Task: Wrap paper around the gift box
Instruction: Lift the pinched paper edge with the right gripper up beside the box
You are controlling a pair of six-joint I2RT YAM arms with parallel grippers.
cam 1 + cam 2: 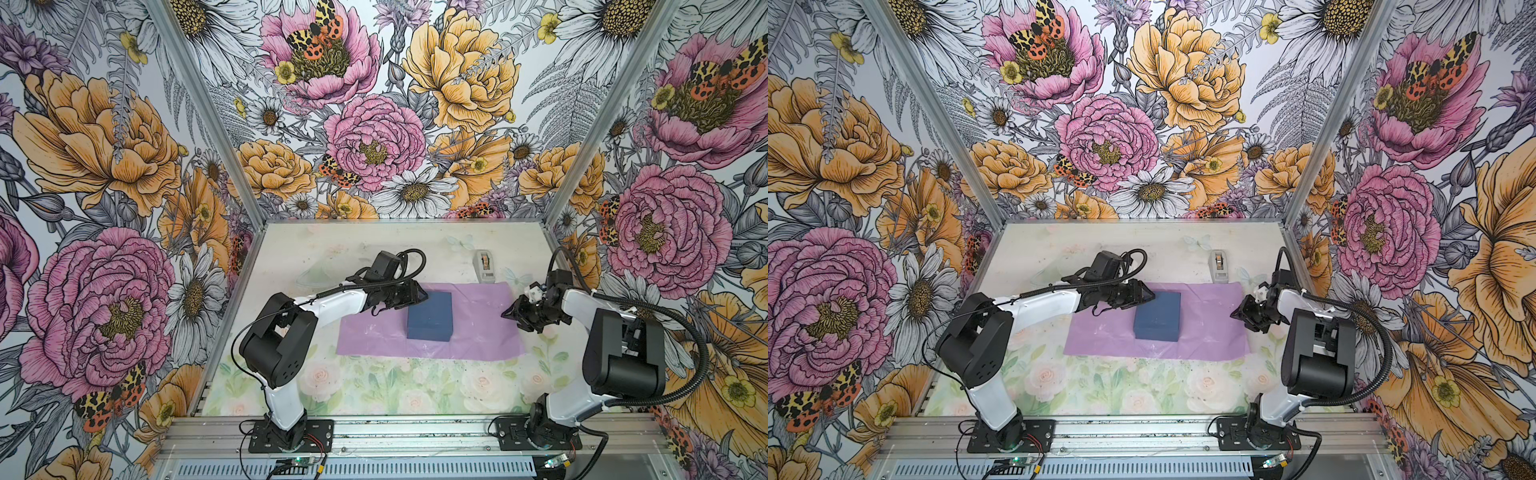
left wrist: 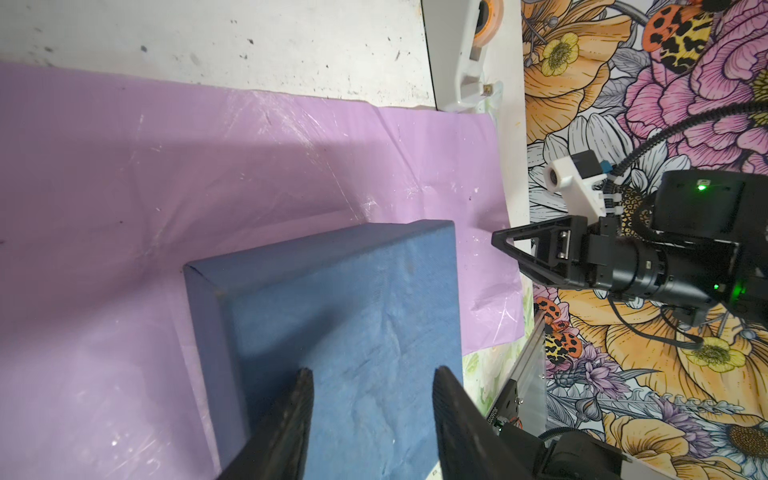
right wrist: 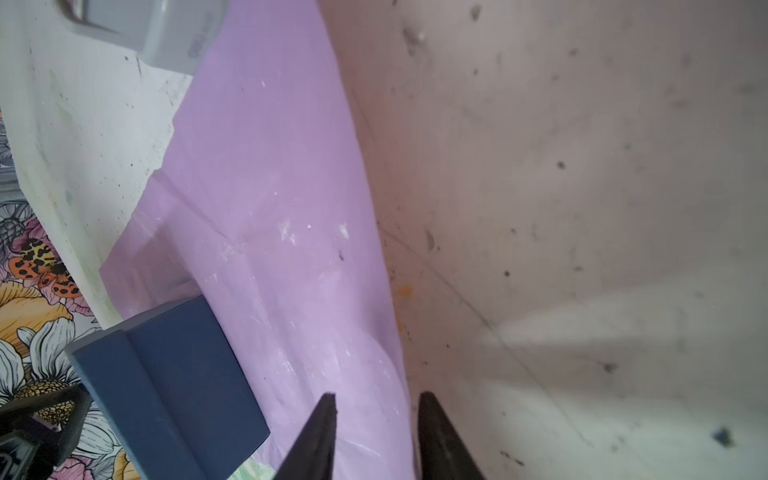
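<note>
We've got the gift box (image 1: 429, 316) sitting blue-side-up on the paper (image 1: 478, 332), roughly mid-sheet and closer to the far edge than the near one. The left hand (image 1: 415, 296) hovers at the box's far left corner, fingers (image 2: 297, 415) partly apart over the top face, nothing pinched that we can see. Whether it's actually pressing down, we can't tell.

Over on the other side, the right hand (image 1: 509, 313) is at the sheet's right edge. Its fingers (image 3: 326, 419) stand a modest way apart with that edge running into the gap, and no grip is made yet, we'd say.

Here's where it could go wrong. It's a thin, creased sheet: a shallow pinch may slip off, a hard tug may tear it. If the box isn't pinned, hauling that flap across could drag the box along or skew it. And the tape dispenser (image 1: 484, 266) sits just beside the far right corner, so the flap could snag it or knock it on the way up.

As for room, there's plenty of open tabletop (image 1: 374, 386) in front of the near edge and a bare strip behind the far one. Over the box it's tight. The left forearm lies across the sheet's left part, and both hands converging on a small box risks a bump.
</note>
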